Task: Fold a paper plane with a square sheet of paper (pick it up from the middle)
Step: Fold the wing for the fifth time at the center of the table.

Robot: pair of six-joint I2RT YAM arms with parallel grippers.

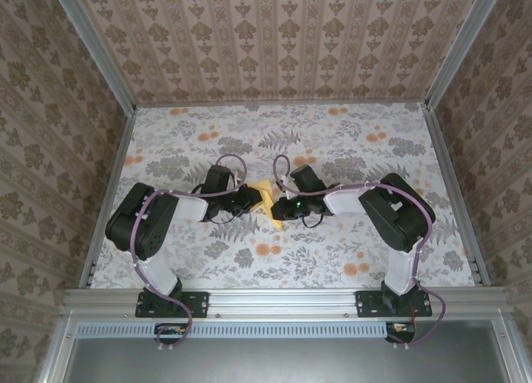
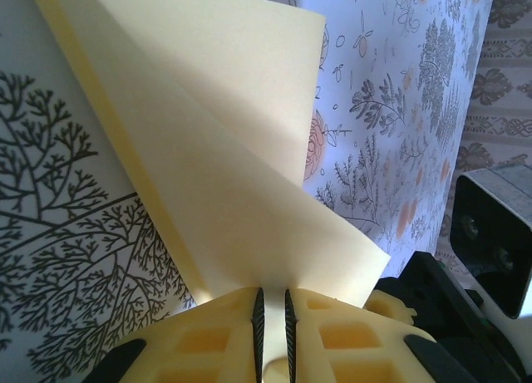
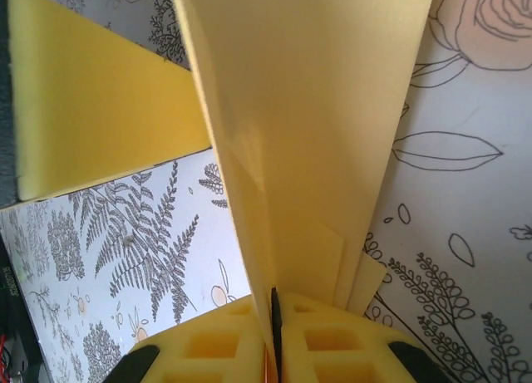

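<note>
- Left wrist view: the left gripper [image 2: 272, 310] is pinching the bottom edge of the paper plane [image 2: 224, 175]. Its jaws are pressing nearly together with the paper between them, likely so the folded layers are not springing open.
- Right wrist view: the right gripper [image 3: 274, 316] is clamping the paper plane at a narrow end, jaws squeezing flat on it. Layered flaps are stacking just beside the pinch, so the grip looks to be keeping the folds together.
- Top external view: both grippers are meeting nose to nose mid-table, with the paper plane sitting between them and each one holding one side.
- The paper plane is looking raised off the flowered table [image 1: 332, 258], though I cannot tell for sure.
- Judgement: the two-sided hold is probably tensioning or setting a crease. The folding is looking partway done, not a finished dart.
</note>
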